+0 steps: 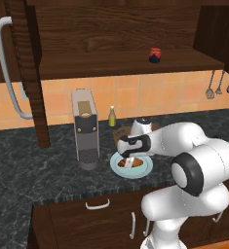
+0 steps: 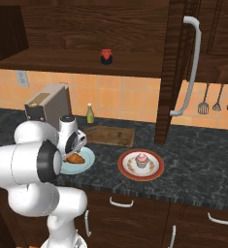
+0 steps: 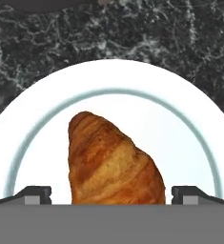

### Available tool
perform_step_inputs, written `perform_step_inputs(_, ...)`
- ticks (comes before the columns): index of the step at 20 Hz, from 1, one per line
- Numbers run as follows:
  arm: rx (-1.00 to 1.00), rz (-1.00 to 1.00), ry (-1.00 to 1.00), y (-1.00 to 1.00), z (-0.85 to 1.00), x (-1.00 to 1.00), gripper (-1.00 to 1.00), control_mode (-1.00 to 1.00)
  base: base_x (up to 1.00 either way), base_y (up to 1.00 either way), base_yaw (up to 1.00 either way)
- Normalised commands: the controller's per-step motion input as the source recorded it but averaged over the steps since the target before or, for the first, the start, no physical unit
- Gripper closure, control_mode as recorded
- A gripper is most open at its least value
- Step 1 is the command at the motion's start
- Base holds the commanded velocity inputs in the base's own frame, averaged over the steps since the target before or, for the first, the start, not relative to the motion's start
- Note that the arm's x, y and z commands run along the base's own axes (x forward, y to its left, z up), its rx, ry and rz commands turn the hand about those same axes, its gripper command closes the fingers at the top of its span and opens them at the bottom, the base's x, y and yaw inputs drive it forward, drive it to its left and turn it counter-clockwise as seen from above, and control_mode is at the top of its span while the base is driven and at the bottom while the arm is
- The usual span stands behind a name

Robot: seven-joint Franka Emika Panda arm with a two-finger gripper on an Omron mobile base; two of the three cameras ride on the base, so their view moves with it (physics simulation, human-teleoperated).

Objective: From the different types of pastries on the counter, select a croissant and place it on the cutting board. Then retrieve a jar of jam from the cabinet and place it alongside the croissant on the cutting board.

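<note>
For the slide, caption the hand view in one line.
Open claw straddling the croissant on the light-blue plate, dark marbled counter beyond.

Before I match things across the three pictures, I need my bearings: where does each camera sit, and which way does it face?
Left base view: behind the arm to its left, looking forward and down at the counter; the white arm rises at lower right.
Right base view: behind the arm to its right, same direction; the arm rises at lower left.
Hand view: on the hand, looking down at the croissant between the open gripper tips.
Shared: both base views show the jar of jam in the cabinet, the light-blue plate and the cutting board.
</note>
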Motion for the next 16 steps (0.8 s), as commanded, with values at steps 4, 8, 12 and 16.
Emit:
perform_step_inputs(4,0.0,0.0,0.0,0.0,-0.14,0.34,-1.0,-1.0,0.0,0.0,0.0)
perform_step_inputs(8,0.0,0.0,0.04,0.0,-0.5,0.07,-1.0,-1.0,0.0,0.0,0.0)
perform_step_inputs(12,0.0,0.0,0.0,0.11,-0.55,0.03,1.0,-1.0,0.0,0.0,0.0)
perform_step_inputs(16,0.0,0.04,0.0,0.11,-0.56,0.0,1.0,-1.0,0.0,0.0,0.0)
